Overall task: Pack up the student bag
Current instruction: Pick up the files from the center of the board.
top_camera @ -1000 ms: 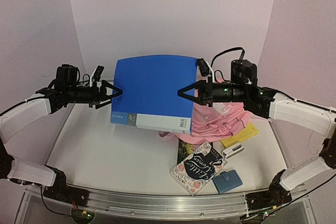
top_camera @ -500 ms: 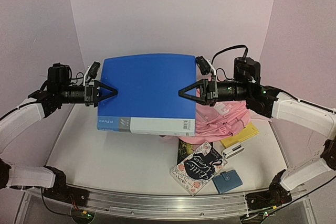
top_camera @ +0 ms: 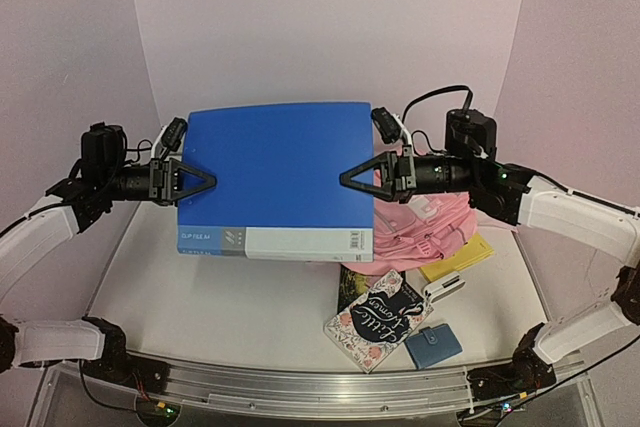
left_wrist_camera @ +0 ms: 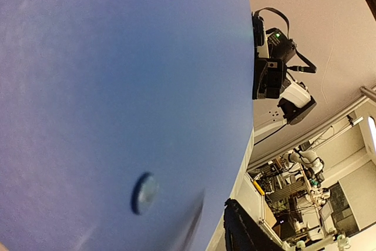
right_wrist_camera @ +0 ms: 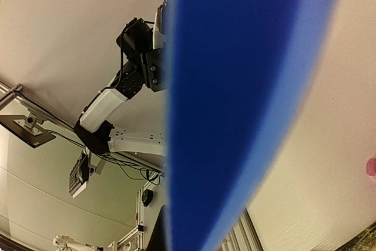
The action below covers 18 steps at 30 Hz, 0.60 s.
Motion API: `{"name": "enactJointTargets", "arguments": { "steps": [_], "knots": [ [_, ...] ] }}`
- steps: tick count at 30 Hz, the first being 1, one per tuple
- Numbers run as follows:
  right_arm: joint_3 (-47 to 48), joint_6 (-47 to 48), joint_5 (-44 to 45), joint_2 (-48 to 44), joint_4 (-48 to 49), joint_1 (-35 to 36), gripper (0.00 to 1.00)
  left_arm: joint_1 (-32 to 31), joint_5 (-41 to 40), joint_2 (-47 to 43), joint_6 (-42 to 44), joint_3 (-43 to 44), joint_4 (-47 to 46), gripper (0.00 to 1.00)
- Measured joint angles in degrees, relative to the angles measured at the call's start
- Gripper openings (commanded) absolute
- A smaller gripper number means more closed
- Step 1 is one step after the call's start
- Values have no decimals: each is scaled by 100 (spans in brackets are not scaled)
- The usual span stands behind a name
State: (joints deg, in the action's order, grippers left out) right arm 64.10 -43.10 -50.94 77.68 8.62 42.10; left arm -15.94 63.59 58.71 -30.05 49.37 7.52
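so right now my right gripper (top_camera: pixel 346 177) is pinching the right edge of the blue binder (top_camera: pixel 280 162), jaws squeezed all the way down on the cover, and I'm holding it up above the table (top_camera: pixel 200 297); my left gripper (top_camera: pixel 207 182) is clamped on the opposite edge too.

the student bag (top_camera: pixel 428 232) is lying slumped on the table off to the right, partly hidden under the binder and my right arm; a book (top_camera: pixel 378 319), a yellow pad (top_camera: pixel 458 257) and a small blue wallet (top_camera: pixel 433 346) are lying just in front of it.

I'm guessing the bag is going to be light, soft and floppy; it'll probably sag and slide instead of standing up, and the mouth won't be staying open by itself. I'm thinking a trim strip by a zip, or a strap, is the place to grab, since that fabric is doubled; the opening itself I can't see from here.
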Motion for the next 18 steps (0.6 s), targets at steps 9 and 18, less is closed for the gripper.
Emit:
{"name": "enactJointTargets", "arguments": {
  "steps": [9, 18],
  "knots": [
    [-2, 114, 8, -191, -73, -8, 0, 30, 83, -391, 23, -14, 202, 52],
    [-4, 172, 19, -290, -132, -14, 0, 76, 223, -508, -17, -28, 241, 4]
  ]
}}
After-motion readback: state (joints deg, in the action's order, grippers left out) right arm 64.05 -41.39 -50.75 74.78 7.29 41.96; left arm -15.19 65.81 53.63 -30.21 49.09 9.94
